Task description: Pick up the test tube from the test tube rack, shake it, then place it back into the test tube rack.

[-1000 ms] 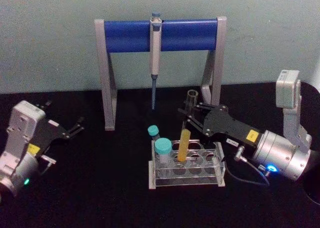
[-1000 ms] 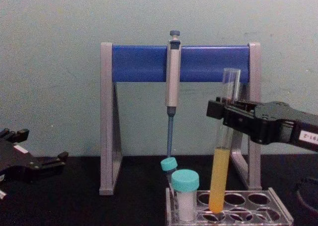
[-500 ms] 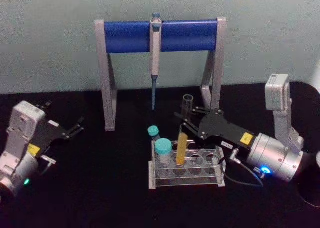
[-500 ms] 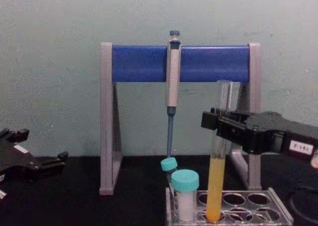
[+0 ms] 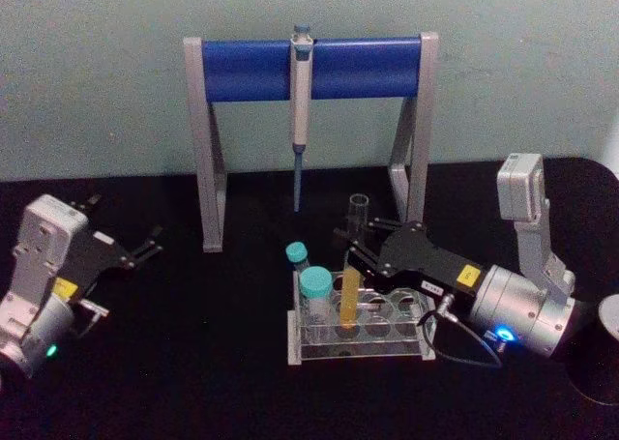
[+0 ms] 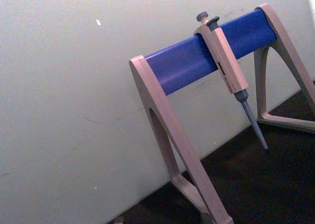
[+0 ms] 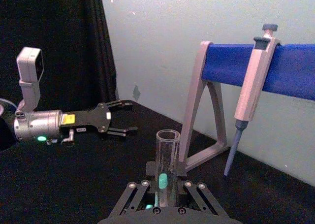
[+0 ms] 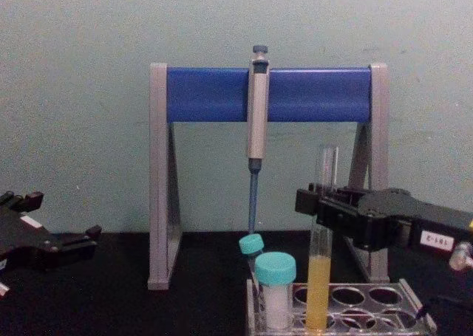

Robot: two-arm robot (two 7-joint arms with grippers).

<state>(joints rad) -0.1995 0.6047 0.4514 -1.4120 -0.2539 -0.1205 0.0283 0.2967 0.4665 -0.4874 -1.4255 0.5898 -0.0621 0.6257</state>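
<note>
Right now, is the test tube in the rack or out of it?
In: the tube stands upright in a rack hole, right gripper gripping it.

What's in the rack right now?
Rack holds the tube, gripped by the right gripper, and two capped vials. Other holes look empty. Whether the tube's bottom is seated can't be seen.

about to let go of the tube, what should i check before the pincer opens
1. Tube in a rack hole: ok.
2. Tube upright: ok.
3. Tube bottom seated on the rack floor: cannot tell.
4. Right pincer shut on the tube's upper part: ok.
5. Nearest vial apart from the tube: ok.
6. Left pincer open, parked far left: ok.
</note>
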